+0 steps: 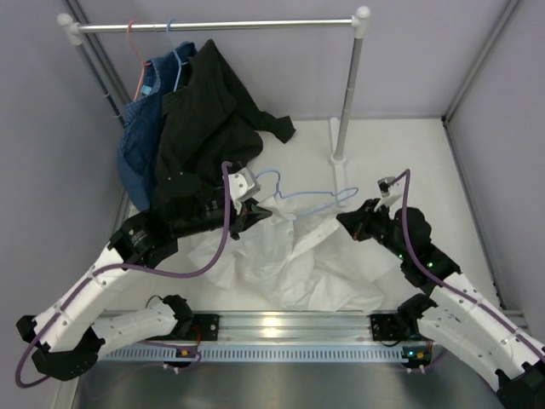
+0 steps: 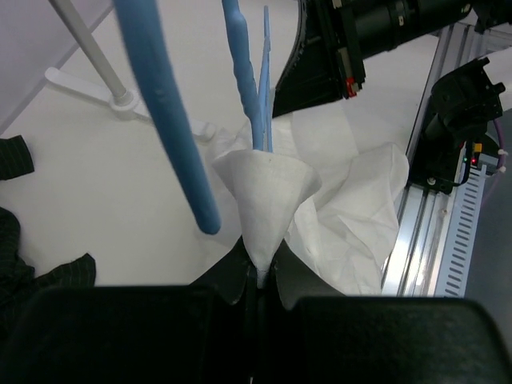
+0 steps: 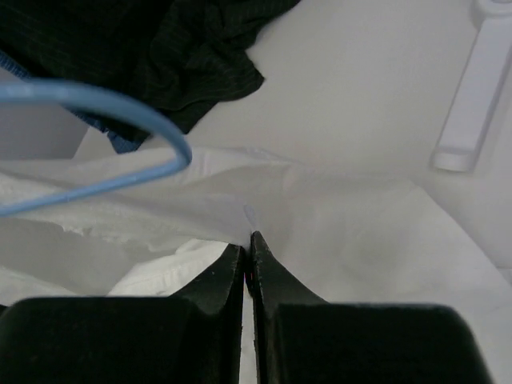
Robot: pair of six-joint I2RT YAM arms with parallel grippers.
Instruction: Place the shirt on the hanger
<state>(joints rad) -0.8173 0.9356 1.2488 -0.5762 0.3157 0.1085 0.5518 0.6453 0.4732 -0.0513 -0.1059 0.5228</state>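
Left gripper (image 2: 258,276) is pressed tight, pinching a smooth white cone of the shirt (image 2: 268,192), and the thin light-blue wire hanger (image 2: 164,104) runs into that cone from above. Right gripper (image 3: 249,244) is clamped on a thin fold of the same wrinkled cloth, which sprawls over the white table (image 3: 360,96) between both arms.
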